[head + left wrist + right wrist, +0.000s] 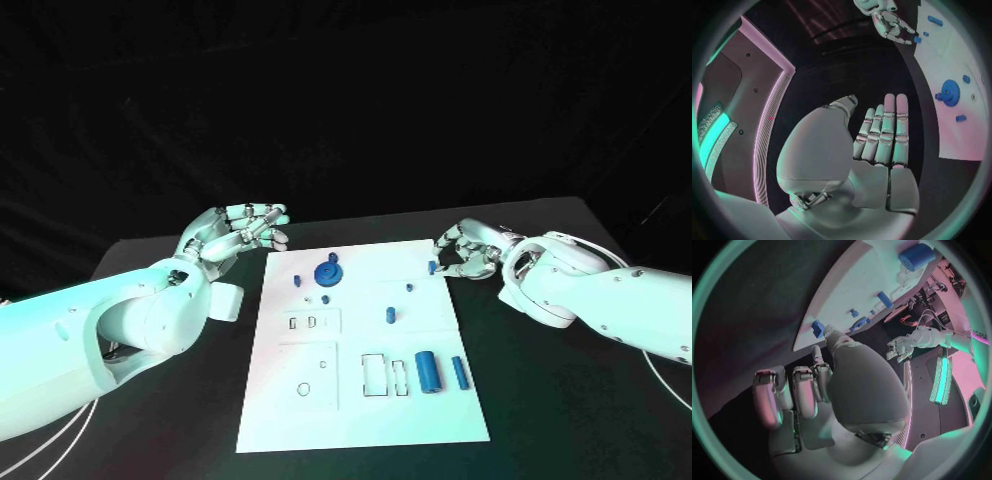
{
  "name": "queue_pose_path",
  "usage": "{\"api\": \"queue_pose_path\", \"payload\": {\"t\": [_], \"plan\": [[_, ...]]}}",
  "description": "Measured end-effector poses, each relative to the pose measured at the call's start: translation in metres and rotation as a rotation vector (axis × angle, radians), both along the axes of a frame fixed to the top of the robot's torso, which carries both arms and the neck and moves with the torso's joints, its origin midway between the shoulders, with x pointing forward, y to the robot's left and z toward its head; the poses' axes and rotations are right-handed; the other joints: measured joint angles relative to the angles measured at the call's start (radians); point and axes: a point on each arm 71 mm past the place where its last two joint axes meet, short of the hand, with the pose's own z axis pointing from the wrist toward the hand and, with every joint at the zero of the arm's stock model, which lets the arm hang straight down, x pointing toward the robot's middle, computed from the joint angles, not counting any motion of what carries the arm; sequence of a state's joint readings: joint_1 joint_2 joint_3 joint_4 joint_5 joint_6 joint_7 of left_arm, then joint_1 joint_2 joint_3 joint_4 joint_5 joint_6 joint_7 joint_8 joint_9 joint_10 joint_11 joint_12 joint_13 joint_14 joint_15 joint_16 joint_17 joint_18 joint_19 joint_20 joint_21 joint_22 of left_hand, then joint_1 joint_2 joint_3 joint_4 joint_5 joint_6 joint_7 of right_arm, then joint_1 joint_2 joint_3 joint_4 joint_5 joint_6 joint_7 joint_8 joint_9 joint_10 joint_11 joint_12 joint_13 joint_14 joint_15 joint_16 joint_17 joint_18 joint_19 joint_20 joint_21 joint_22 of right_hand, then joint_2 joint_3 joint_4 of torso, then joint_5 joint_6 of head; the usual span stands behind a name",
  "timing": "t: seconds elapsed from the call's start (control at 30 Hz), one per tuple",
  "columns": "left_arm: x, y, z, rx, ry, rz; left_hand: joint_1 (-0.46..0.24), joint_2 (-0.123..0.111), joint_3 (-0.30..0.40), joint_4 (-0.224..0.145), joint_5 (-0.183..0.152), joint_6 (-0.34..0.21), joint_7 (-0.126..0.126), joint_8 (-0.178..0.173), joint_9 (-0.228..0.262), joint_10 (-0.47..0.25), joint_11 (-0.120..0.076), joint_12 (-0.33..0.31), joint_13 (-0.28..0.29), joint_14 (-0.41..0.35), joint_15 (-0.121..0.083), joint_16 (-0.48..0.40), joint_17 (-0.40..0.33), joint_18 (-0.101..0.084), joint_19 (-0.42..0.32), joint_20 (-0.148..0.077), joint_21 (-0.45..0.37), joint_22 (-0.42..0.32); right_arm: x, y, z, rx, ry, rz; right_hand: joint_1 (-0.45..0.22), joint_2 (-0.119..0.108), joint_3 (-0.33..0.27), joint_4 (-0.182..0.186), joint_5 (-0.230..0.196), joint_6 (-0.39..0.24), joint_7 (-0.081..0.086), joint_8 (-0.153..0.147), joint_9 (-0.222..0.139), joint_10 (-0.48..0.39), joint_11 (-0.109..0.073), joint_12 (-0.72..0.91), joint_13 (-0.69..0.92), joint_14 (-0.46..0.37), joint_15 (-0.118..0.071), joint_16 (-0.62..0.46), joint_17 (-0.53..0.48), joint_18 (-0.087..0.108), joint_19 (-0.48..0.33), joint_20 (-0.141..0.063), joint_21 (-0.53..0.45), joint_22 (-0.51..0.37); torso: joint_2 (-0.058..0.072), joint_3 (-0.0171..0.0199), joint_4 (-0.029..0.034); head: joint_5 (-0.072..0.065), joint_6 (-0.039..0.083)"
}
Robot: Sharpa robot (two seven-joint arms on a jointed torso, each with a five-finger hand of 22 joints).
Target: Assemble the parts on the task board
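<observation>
The white task board lies in the middle of the black table. A blue gear stands near its far end, with small blue parts around it. A blue cylinder and a blue bar lie nearer me on the right side. My right hand is at the board's far right edge and reaches for a small blue part with thumb and finger; the same part shows at its fingertips in the right wrist view. My left hand hovers off the board's far left corner, fingers apart, holding nothing.
Several empty cut-outs sit in the board's near half. Black table surrounds the board, with a dark curtain behind. In the left wrist view the gear lies on the board beyond my left hand's straight fingers.
</observation>
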State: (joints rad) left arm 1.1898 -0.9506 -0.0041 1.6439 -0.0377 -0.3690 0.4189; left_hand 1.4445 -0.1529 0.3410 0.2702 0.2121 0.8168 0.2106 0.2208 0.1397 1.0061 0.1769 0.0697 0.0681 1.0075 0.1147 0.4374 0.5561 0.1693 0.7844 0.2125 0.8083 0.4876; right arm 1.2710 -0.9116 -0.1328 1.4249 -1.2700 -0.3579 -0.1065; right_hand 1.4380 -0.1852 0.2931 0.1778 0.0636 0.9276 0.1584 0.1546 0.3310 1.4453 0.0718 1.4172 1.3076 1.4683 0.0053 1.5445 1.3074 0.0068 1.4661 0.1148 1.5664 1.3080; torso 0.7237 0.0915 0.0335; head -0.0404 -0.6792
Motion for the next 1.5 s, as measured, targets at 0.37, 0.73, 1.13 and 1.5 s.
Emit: {"api": "queue_pose_path", "payload": {"t": [0.37, 0.73, 1.13, 1.5], "plan": [[0.0, 0.001, 0.0, 0.001, 0.0, 0.001, 0.0, 0.0, 0.0, 0.0, 0.0, 0.0, 0.0, 0.0, 0.0, 0.0, 0.0, 0.0, 0.0, 0.0, 0.0, 0.0, 0.001, 0.0, 0.0, 0.0, 0.0, 0.001, 0.004, 0.004, -0.005, -0.015, 0.008, -0.013, 0.009, 0.014, 0.022, -0.003, 0.0, 0.009, -0.009, 0.0, 0.0, 0.004, -0.004, 0.0, 0.0, -0.004, -0.004, 0.0, 0.0, 0.0, 0.0, -0.002, 0.0, 0.0, -0.001, -0.0006, -0.0013, 0.003, -0.008], [0.0, 0.0, 0.0, 0.0, 0.0, -0.001, 0.004, 0.004, 0.003, -0.003, 0.0, 0.0, 0.0, 0.0, 0.0, 0.0, 0.0, 0.0, 0.0, 0.0, 0.0, 0.0, 0.001, 0.0, -0.003, 0.003, 0.004, 0.002, 0.005, 0.01, -0.011, -0.028, 0.016, -0.013, 0.015, 0.019, 0.04, -0.01, 0.0, 0.02, -0.012, 0.0, -0.001, 0.011, -0.004, 0.008, 0.0, 0.0, -0.008, 0.0, 0.001, 0.0, 0.0, -0.008, 0.0, 0.0, -0.002, -0.0002, -0.0019, 0.001, -0.005], [0.0, 0.0, 0.0, 0.0, 0.001, -0.003, 0.004, 0.004, 0.003, -0.003, 0.0, 0.0, 0.0, 0.0, 0.0, 0.0, 0.0, 0.0, 0.0, 0.0, 0.0, 0.0, 0.001, 0.0, -0.003, 0.003, 0.004, 0.002, 0.006, 0.015, -0.016, -0.038, 0.025, -0.009, 0.015, 0.019, 0.045, -0.01, 0.0, 0.027, -0.012, 0.004, -0.001, 0.015, -0.007, 0.014, 0.0, -0.004, -0.011, 0.0, 0.0, 0.0, 0.0, -0.008, 0.0, 0.0, -0.002, 0.0, -0.0019, 0.003, -0.005], [0.0, 0.0, 0.0, 0.0, 0.001, -0.003, 0.004, 0.004, 0.003, -0.003, 0.0, 0.0, 0.0, 0.0, 0.0, 0.0, 0.0, 0.0, 0.0, 0.0, 0.0, 0.0, 0.003, 0.0, -0.002, 0.003, 0.004, 0.003, 0.007, 0.015, -0.016, -0.041, 0.02, -0.012, 0.003, 0.031, 0.077, -0.017, 0.0, 0.083, -0.032, 0.036, 0.002, 0.02, -0.02, 0.018, 0.0, -0.003, -0.029, 0.0, 0.0, 0.0, 0.002, -0.024, 0.0, -0.001, -0.002, -0.0005, -0.0025, 0.005, -0.007]]}}
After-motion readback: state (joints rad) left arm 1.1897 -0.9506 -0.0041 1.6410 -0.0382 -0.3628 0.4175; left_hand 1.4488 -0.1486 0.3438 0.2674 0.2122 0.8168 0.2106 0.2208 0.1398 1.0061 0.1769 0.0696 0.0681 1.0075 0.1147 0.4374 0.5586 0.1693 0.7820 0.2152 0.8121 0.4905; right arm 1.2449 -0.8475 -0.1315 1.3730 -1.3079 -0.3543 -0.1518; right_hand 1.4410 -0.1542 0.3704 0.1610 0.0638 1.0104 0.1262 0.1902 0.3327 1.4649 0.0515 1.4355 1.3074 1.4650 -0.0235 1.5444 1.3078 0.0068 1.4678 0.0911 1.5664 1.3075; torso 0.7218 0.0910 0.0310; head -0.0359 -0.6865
